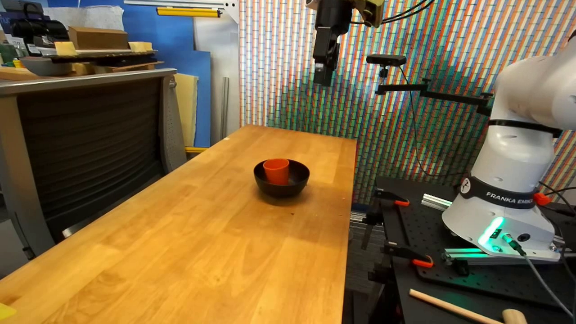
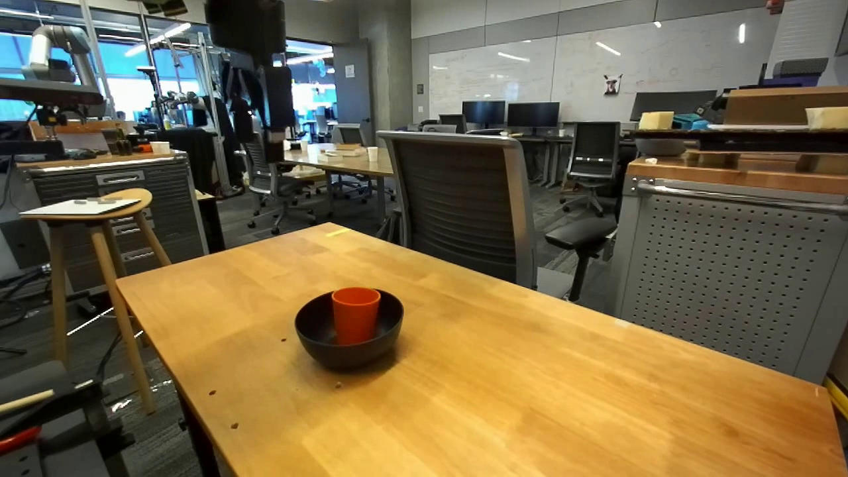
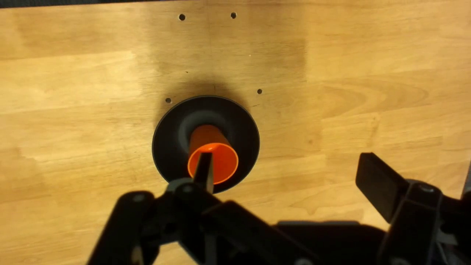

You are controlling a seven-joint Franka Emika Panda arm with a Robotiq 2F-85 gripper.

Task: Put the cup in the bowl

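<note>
The orange-red cup (image 1: 276, 173) stands upright inside the black bowl (image 1: 283, 191) on the wooden table; in an exterior view the cup (image 2: 356, 319) and bowl (image 2: 348, 358) show the same. In the wrist view the cup (image 3: 225, 164) leans toward the lower part of the bowl (image 3: 244, 137) by perspective. My gripper (image 3: 286, 158) is open, with nothing between its fingers. One finger covers part of the cup in the wrist view. The gripper (image 1: 325, 80) is high above the table, well apart from cup and bowl; it also shows dark in an exterior view (image 2: 266, 126).
The wooden table (image 1: 193, 252) carries the bowl. An office chair (image 2: 464, 205) stands against its long side. A camera on a bracket arm (image 1: 386, 60) stands near the robot base (image 1: 499, 193). A stool (image 2: 136, 199) stands past the table's end.
</note>
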